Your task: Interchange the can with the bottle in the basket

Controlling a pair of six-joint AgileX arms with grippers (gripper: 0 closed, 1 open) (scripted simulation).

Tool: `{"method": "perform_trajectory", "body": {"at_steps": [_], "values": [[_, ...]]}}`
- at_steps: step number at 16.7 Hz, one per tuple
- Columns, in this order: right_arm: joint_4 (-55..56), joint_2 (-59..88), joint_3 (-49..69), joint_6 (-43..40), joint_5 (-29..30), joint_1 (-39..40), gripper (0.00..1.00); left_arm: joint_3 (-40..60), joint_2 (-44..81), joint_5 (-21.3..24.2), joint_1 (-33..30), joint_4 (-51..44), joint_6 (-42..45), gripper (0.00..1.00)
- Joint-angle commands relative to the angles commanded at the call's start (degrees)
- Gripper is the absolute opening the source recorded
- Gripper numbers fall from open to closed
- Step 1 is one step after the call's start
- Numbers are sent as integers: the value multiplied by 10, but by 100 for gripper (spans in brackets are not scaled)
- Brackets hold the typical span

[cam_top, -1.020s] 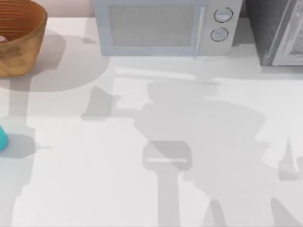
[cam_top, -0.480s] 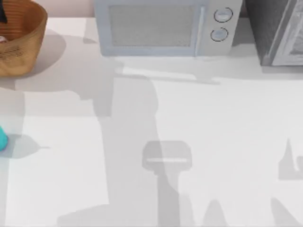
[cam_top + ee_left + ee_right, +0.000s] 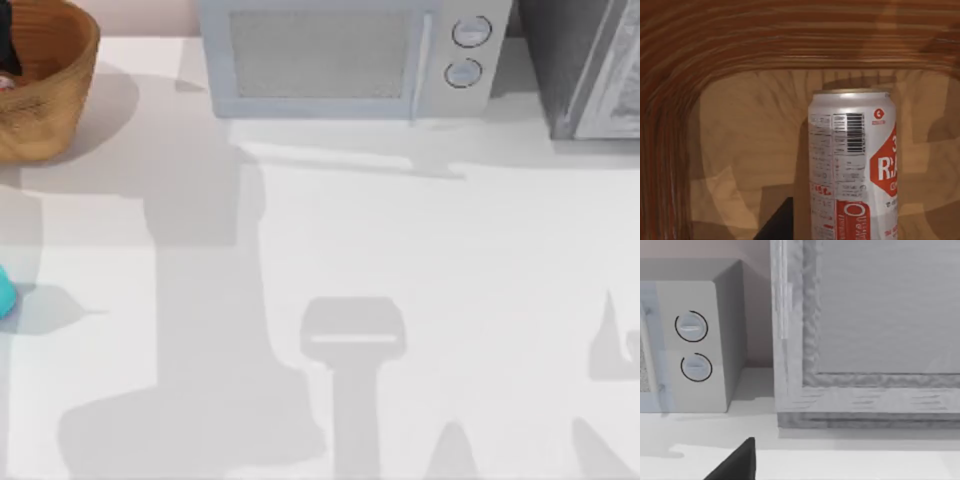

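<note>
Here the left hand (image 3: 5,45) hangs inside the basket (image 3: 60,70) beside the can (image 3: 855,165) — grip state unclear.

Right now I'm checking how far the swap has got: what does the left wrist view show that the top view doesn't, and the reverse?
Left wrist view alone: the can lying on its side on the basket floor, its white body, red label and barcode readable, with a dark fingertip of the left gripper beside it.

Top view alone: the bottle as a teal edge on the table at the left side, outside the basket, and the microwave at the back.

Both: the basket, as rim and outer wall from above, and as ribbed inside from the wrist.
</note>
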Motion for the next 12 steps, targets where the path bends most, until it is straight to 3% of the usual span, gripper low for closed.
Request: {"method": "perform_trajectory", "body": {"at_steps": [12], "values": [[0, 0, 0, 0, 0, 0, 100, 4, 26, -2, -10, 22, -9, 100]]}}
